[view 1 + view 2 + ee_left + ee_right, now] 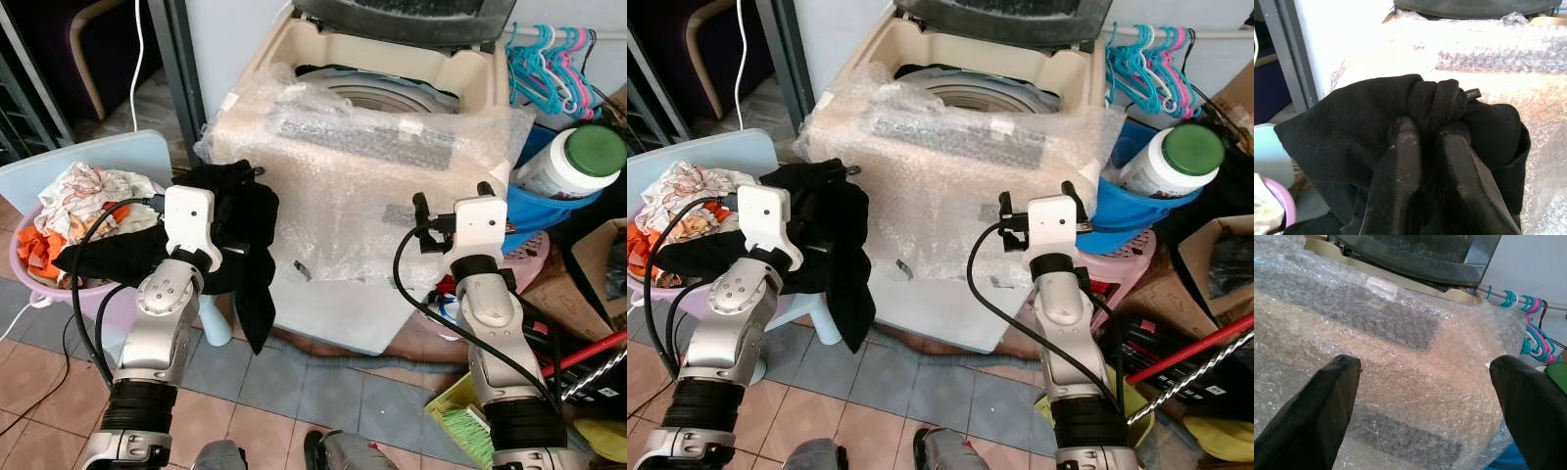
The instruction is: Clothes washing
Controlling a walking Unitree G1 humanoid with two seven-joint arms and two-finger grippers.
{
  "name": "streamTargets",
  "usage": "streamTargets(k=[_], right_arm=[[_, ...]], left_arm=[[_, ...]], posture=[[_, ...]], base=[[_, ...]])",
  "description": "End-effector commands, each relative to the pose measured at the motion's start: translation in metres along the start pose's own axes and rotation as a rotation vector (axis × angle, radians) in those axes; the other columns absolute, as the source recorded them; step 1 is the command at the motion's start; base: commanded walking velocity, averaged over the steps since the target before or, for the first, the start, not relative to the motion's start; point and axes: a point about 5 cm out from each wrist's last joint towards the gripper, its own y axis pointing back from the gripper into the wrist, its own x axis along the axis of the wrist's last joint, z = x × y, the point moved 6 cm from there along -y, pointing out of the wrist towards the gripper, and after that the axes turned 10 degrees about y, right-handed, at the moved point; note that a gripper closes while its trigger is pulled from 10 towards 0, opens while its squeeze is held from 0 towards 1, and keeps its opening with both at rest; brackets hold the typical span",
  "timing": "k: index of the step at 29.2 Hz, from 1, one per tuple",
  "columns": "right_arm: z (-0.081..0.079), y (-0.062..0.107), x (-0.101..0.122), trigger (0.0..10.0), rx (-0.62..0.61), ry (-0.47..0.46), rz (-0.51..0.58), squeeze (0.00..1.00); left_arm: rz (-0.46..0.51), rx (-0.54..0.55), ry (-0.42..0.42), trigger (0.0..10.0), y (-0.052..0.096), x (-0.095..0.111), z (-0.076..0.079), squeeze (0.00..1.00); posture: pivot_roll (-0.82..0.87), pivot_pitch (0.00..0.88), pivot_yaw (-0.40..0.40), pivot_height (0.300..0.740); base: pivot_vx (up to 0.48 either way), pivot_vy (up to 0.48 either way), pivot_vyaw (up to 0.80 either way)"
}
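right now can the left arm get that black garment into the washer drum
Probably yes. The left gripper is shut on the black garment beside the washer; its lid is up and the drum open, though the bubble-wrapped front edge stands between.

Home laundry nook: washer (392, 108), hangers (549, 69), clothes basin (39, 279).

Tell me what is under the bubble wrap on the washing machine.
Under the bubble wrap, the washing machine's cream front and dark control panel show through, blurred. Its buttons cannot be read.

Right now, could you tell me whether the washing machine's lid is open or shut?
Open: the washing machine has its dark lid raised at the back, and the drum is exposed.
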Motion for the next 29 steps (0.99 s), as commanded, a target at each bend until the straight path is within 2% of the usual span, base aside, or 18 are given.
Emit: streamTargets(k=[1,4,7,9,11,14,16,17,18,23,27,29], right_arm=[[-0.004,0.0,0.002,10.0,0.009,-0.007,0.01,0.0],[-0.007,0.0,0.004,10.0,0.02,-0.011,0.017,0.0],[-0.009,0.0,0.005,10.0,0.025,-0.014,0.018,0.0],[-0.011,0.001,0.003,10.0,0.033,-0.014,0.015,0.0],[-0.011,0.001,0.003,10.0,0.034,-0.014,0.014,0.0],[-0.011,0.001,0.002,10.0,0.039,-0.012,0.013,0.0],[-0.015,0.002,0.0,10.0,0.056,-0.016,0.007,0.0],[-0.015,0.002,0.0,10.0,0.056,-0.016,0.007,0.0],[-0.017,0.004,0.001,10.0,0.063,-0.017,0.01,0.0],[-0.02,0.01,0.002,10.0,0.071,-0.017,0.013,0.0],[-0.023,0.026,-0.008,10.0,0.094,-0.041,-0.024,0.0],[-0.027,0.037,-0.01,10.0,0.119,-0.025,-0.031,0.0]], left_arm=[[0.032,-0.004,-0.012,10.0,-0.002,0.01,-0.004,0.0],[0.05,0.001,0.018,10.0,-0.005,0.016,-0.007,0.0],[0.081,-0.004,0.008,10.0,-0.007,0.025,-0.005,0.0],[0.125,-0.011,0.007,10.0,-0.011,0.039,-0.003,0.0],[0.135,-0.009,-0.001,10.0,-0.012,0.042,-0.004,0.0],[0.175,-0.034,-0.009,10.0,-0.021,0.061,-0.003,0.0],[0.209,-0.062,-0.025,10.0,-0.035,0.075,0.003,0.0],[0.209,-0.062,-0.025,10.0,-0.035,0.075,0.003,0.0],[0.227,-0.083,-0.039,10.0,-0.043,0.083,0.008,0.0],[0.254,-0.123,-0.053,10.0,-0.056,0.098,0.019,0.0],[0.281,-0.181,-0.062,10.0,-0.066,0.109,0.032,0.0],[0.3,-0.23,-0.062,10.0,-0.07,0.118,0.044,0.0]], posture=[[0.03,0.077,-0.037,0.74],[0.03,0.075,-0.036,0.74],[0.03,0.077,-0.037,0.74],[0.03,0.074,-0.039,0.74],[0.03,0.074,-0.039,0.74],[0.03,0.073,-0.043,0.74],[0.04,0.069,-0.047,0.74],[0.04,0.069,-0.047,0.74],[0.03,0.066,-0.045,0.74],[0.02,0.063,-0.039,0.74],[0.01,0.068,-0.039,0.74],[0.01,0.069,-0.042,0.74]], base=[[0.0,0.0,0.0],[0.288,0.0,0.0],[0.346,0.0,0.0],[0.424,0.0,0.0],[0.48,0.0,0.0],[0.48,0.0,0.0],[0.48,0.0,0.0],[0.48,0.0,0.0],[0.48,0.0,0.0],[0.48,0.0,0.0],[0.48,0.0,-0.34],[0.48,0.0,-0.8]])
